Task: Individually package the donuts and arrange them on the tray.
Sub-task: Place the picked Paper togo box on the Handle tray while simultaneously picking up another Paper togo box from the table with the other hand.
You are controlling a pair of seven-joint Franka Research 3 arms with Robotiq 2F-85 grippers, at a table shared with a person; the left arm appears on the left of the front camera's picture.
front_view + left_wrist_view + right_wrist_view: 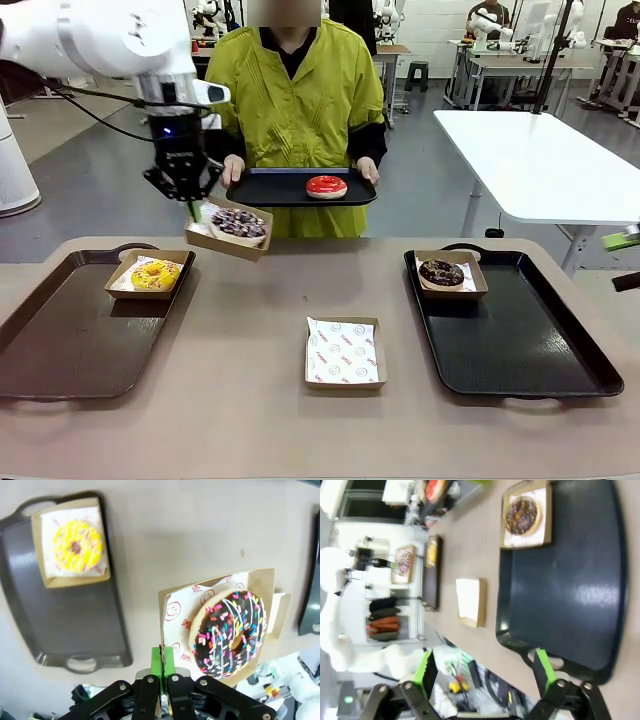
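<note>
Carrying looks to be the step in hand: the left gripper (191,206) is clenched on one side wall of a paper-lined cardboard box (222,245) that holds the sprinkled chocolate donut (238,222). It hangs in the air above the table (250,400), at about 1 o'clock from the left tray (70,340). In the left wrist view the green pads (162,660) pinch only the thin wall. The box sags a little at its free end.

On the left tray the yellow iced donut (155,274) sits boxed in the 1 o'clock corner. The rest of that tray is bare, so the likely target is the spot at 6 o'clock or 9 o'clock from the yellow box.

To do this well, I would keep the wrist level or tip it back slightly, since the donut could slide toward the low end. Moving slowly would help, because a one-wall pinch lets cardboard flex. The box should come down until its base lies flat before the grip lets go, and land clear of the yellow box.

The right gripper (484,662) is released, jaws spread, above the near rim of the right tray (520,340). There a dark chocolate donut (441,271) is boxed in the 11 o'clock corner. An empty lined box (344,352) waits at the table's centre. The person at 12 o'clock holds a small black tray (270,188) bearing the unboxed red glazed donut (326,186).
</note>
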